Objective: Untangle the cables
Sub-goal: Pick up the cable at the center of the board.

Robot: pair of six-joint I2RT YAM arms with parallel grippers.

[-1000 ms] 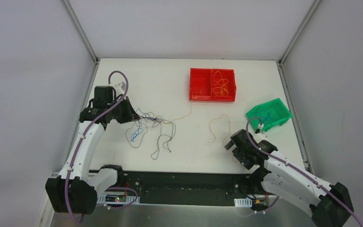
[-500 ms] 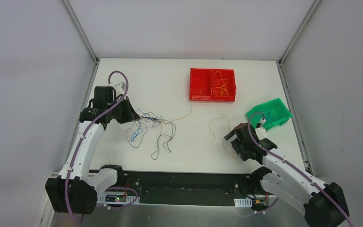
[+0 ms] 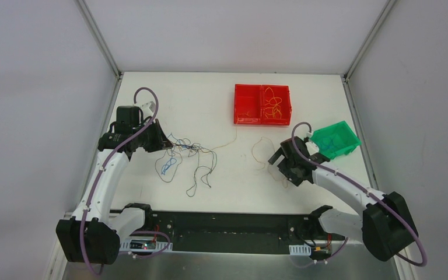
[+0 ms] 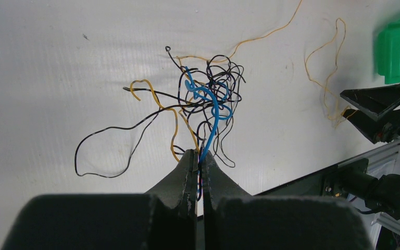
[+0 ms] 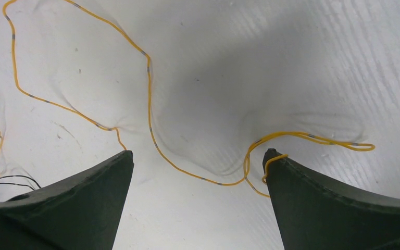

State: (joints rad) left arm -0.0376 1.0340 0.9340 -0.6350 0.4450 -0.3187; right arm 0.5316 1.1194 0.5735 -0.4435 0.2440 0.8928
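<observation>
The cables form a tangle of blue, yellow and dark strands [image 3: 189, 154] on the white table, left of centre. My left gripper [image 3: 164, 142] is shut on strands at its left edge. In the left wrist view the blue and dark wires run from the clump [image 4: 208, 99] down into the closed tips [image 4: 198, 156]. One loose yellow cable [image 3: 261, 153] lies apart to the right. My right gripper [image 3: 277, 160] stands wide open over it. In the right wrist view this yellow cable [image 5: 148, 83] crosses between the fingers, and a small loop rests against the right fingertip [image 5: 273, 156].
A red two-compartment bin [image 3: 236, 105] with yellow wires inside stands at the back, right of centre. A green bin [image 3: 344, 140] sits right beside my right arm, and is also in the left wrist view [image 4: 398, 47]. The black rail [image 3: 227, 224] runs along the near edge.
My right arm has swung forward and to the left, bringing its open gripper over the loose yellow cable. The left arm and the tangle have not moved.
</observation>
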